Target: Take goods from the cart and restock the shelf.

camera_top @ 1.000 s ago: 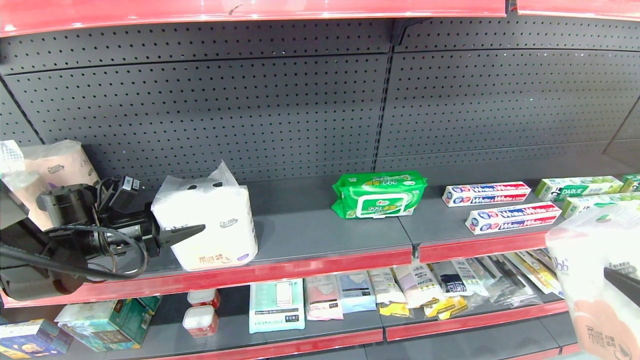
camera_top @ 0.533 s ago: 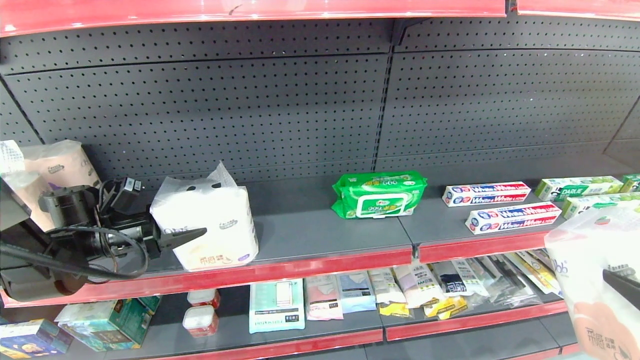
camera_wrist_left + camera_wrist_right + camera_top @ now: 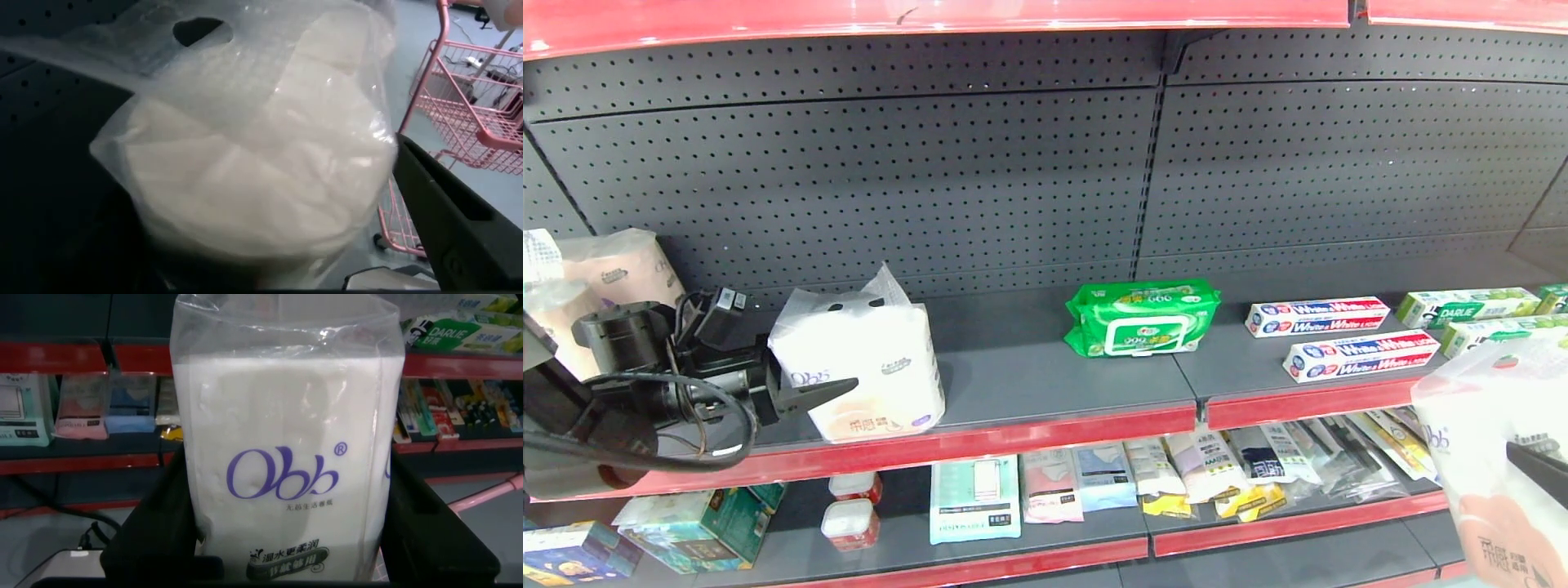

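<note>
Left gripper lies level over the shelf's left end, its fingers spread loosely either side of the white tissue pack standing at the front edge. To the right lie green wipes and toothpaste boxes. Near right, the right gripper clamps a second tissue pack upright.

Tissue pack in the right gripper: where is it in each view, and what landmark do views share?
Head view: tissue pack at the lower right edge.
Right wrist view: tissue pack upright in the centre.
Left wrist view: a second pack instead.
Shared landmark: green toothpaste box, in head and right wrist views.
</note>
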